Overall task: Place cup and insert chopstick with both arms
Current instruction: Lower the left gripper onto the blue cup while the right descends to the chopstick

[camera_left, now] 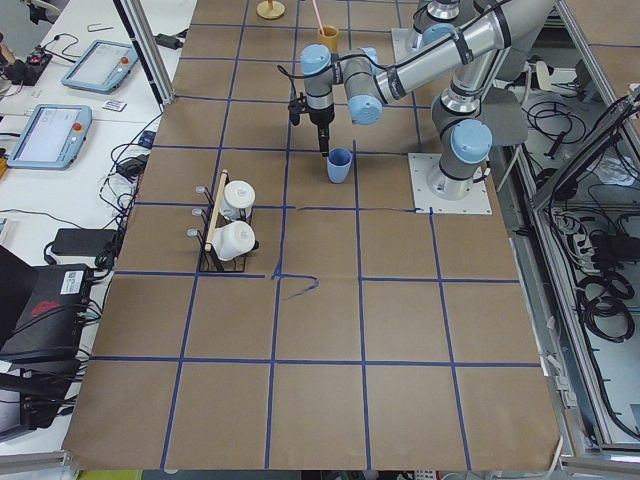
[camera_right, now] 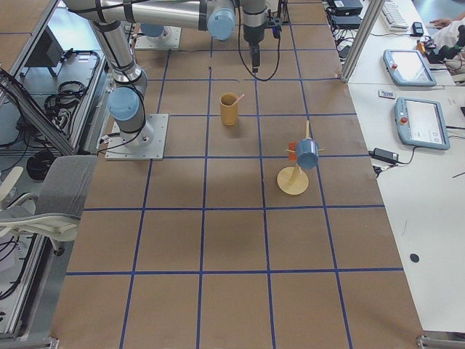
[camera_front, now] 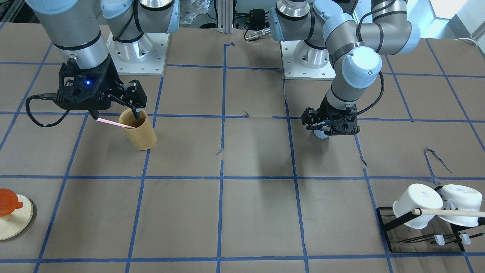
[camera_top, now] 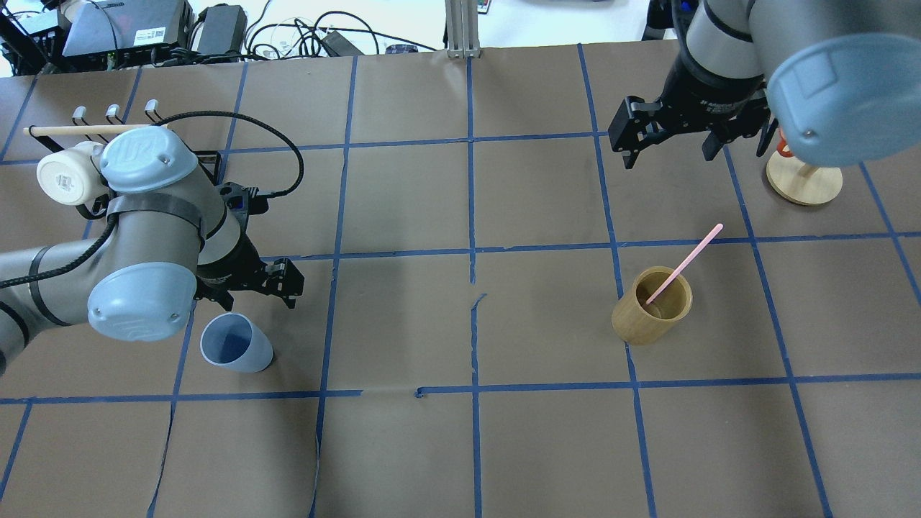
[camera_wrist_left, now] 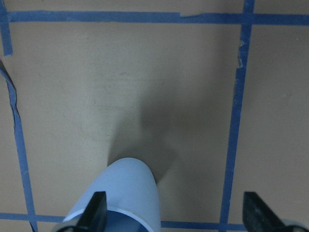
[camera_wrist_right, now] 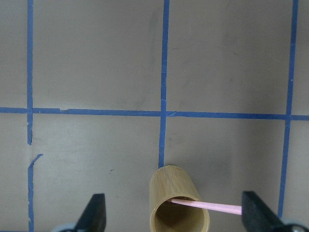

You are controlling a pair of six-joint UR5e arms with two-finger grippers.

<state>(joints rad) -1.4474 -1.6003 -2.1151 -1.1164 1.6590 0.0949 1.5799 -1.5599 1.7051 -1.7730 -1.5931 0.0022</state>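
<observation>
The light blue cup (camera_top: 236,343) stands upright on the table at the left; it also shows in the left wrist view (camera_wrist_left: 128,188). My left gripper (camera_wrist_left: 176,215) is open and empty, above the cup, which sits under its left finger. The pink chopstick (camera_top: 687,260) leans inside the tan bamboo holder (camera_top: 647,316), its upper end sticking out over the rim. My right gripper (camera_top: 669,152) is open and empty, raised above and beyond the holder. In the right wrist view the chopstick (camera_wrist_right: 212,207) and holder (camera_wrist_right: 176,193) lie between its fingers, well below them.
A black rack with white mugs (camera_front: 416,206) and a light wooden rod (camera_front: 451,212) stands beside the left arm. A round wooden stand (camera_top: 804,183) with an orange piece is near the right arm; in the exterior right view it also carries a blue cup (camera_right: 305,154).
</observation>
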